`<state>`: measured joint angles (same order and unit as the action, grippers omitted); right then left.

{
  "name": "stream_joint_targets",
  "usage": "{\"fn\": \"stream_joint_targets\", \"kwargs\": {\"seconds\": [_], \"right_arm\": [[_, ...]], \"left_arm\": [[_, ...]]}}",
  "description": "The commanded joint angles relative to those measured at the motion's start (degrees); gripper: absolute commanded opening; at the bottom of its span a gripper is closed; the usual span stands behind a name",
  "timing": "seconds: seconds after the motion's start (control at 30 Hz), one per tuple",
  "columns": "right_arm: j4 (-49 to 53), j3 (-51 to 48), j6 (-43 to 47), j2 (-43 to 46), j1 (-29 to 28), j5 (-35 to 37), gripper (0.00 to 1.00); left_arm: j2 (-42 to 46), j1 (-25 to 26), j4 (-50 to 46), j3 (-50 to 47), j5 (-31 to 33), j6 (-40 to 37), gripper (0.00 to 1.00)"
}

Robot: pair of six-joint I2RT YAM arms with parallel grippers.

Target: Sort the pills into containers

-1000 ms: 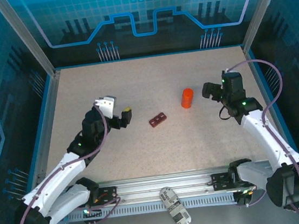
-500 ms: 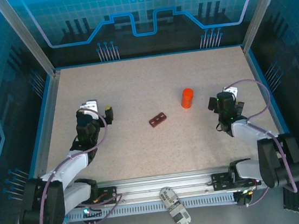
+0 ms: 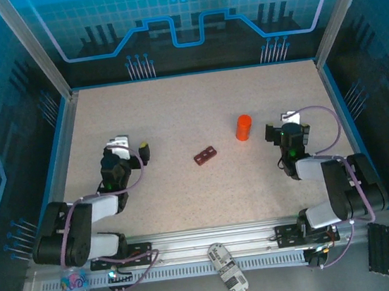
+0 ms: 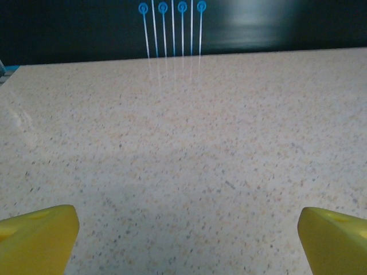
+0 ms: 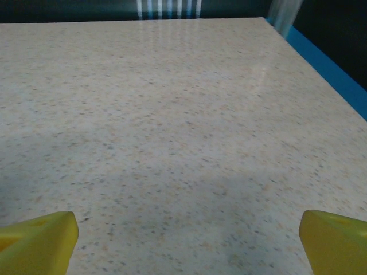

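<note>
Looking down from above: left end effector pulled in close over the near-left part of the counter, arm folded tight, jaws released and spread wide. Down at the left wrist, same story: two yellow fingertips parked at the bottom corners, far apart, with speckled counter between them and the left end effector gripping nothing.

Swinging right: right end effector tucked in on the near-right side, arm folded back on itself, also released. From the right wrist, yellow fingertips wide at the lower corners, right end effector open over bare counter, blue edge strip off to the right.

And out in the middle of the counter: the containers, a small dark red-brown box with two square wells side by side, lying at a slight diagonal, well apart from both end effectors. Just beyond it and to the right, an orange bottle, upright, near the box but not touching, closer to the right end effector. Contents of the wells too small to make out.

Below the front rail, a white labelled bottle lying on its side.
</note>
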<state>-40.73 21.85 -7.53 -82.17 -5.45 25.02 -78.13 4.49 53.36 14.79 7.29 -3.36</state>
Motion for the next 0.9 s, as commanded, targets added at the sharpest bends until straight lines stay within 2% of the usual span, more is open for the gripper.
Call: {"fn": "stream_joint_targets", "kwargs": {"seconds": [0.0,0.03,0.07,0.1,0.13,0.23,0.87], "right_arm": [[-6.75,0.68,4.88,-1.91,0.59,-8.87,1.0],[-6.94,0.65,5.11,-2.87,0.74,-11.29,1.0],[-12.35,-0.19,6.04,-6.18,0.87,-11.72,1.0],[-14.25,-0.96,5.79,-6.22,0.81,-11.2,1.0],[-8.85,0.22,4.78,-4.62,0.97,-11.26,1.0],[-10.42,0.16,5.13,-5.32,0.98,-11.25,1.0],[-11.05,0.01,5.59,-5.54,0.7,-10.54,1.0]], "left_arm": [[-6.77,-2.92,7.64,0.74,-5.51,0.93,0.99],[-9.04,-3.08,9.01,0.96,-6.46,0.83,0.99],[-11.52,-3.09,11.51,1.4,-7.57,-0.05,0.99],[-10.82,-3.09,8.7,2.37,-7.78,0.03,0.99],[-10.19,-3.15,4.62,3.83,-7.51,0.28,0.99],[-10.55,-4.91,-1.82,7.56,-7.46,2.82,0.99],[-10.83,-5.72,-1.38,7.63,-7.96,3.48,0.99]]}}
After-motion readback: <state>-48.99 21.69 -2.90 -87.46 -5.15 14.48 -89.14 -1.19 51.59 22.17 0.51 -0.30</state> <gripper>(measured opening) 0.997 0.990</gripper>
